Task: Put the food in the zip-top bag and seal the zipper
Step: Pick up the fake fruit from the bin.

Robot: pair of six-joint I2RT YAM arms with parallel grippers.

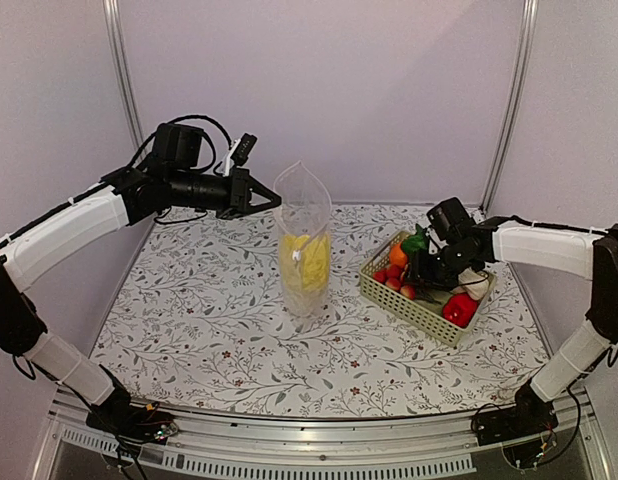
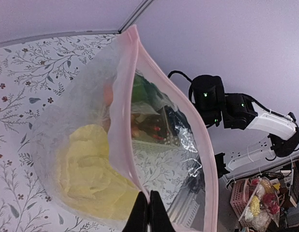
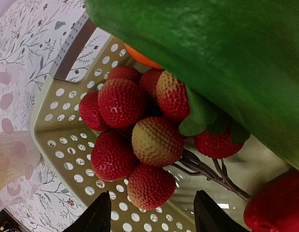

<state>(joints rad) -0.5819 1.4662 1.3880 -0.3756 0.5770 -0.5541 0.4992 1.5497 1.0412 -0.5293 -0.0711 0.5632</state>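
Nearest, toward the right: pale green slotted basket (image 1: 409, 310) on the floral tablecloth (image 1: 209, 330), with a round red fruit (image 1: 459, 308) in its near right corner

Just beyond, in the basket's left half: cluster of small red fruits (image 1: 393, 279), some tinged yellow-green, on a dark twig. Right gripper (image 1: 425, 272) dipped into the basket directly over that cluster, jaws spread wide. Both fingertips (image 3: 98, 215) short of the fruits, not touching them as far as the right wrist view shows

Against the basket's far rim: orange (image 1: 398, 254), and beside it a green piece (image 1: 416, 241) filling much of the right wrist view

At the table's centre, well apart from the basket and to its left: zip-top bag (image 1: 304, 240), upright, mouth on top and gaping. Inside, low down: yellow-white napa cabbage (image 1: 306, 262). Zipper (image 2: 121, 101) seen from the left wrist as two pinkish strips bowed apart, meeting at the corner nearest that camera

Farthest, up and to the left: left gripper (image 1: 271, 203), reaching in from the left, jaws pressed together, pinching the bag's mouth edge at that corner and holding it up
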